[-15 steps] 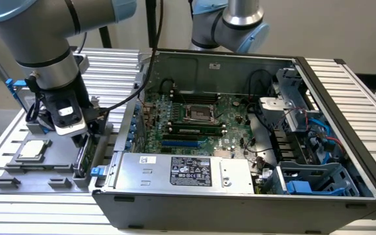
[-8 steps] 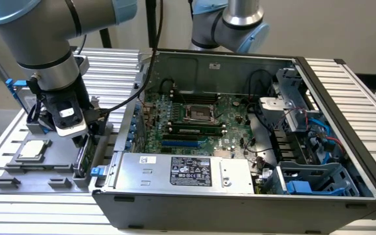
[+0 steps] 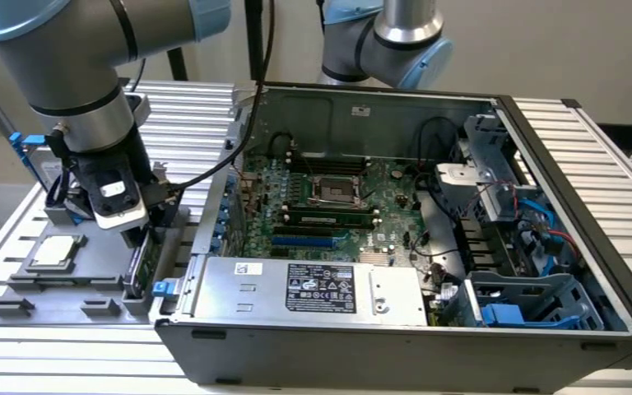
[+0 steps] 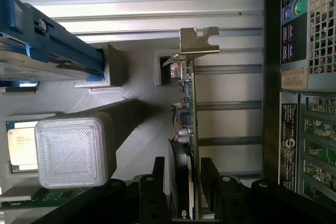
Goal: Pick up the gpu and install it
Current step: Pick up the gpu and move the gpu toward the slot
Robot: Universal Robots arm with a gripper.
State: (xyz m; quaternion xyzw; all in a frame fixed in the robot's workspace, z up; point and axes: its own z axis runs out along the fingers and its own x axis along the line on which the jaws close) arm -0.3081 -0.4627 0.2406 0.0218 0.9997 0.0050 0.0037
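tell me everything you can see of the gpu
The gpu is a thin card with a green circuit board, small components and a black face. It stands on its edge in a slot of the grey holder, beside the open computer case. Its silver metal bracket is at the end away from the gripper. The half-open gripper straddles its near end, one finger on each side, with a slim gap showing.

A silver ribbed aluminium table (image 3: 612,148) carries, on the exterior view's left towards its near edge, a flat grey plastic fixture tray (image 3: 75,292), and just beside that, to the right, a large dark grey open computer case (image 3: 404,354).
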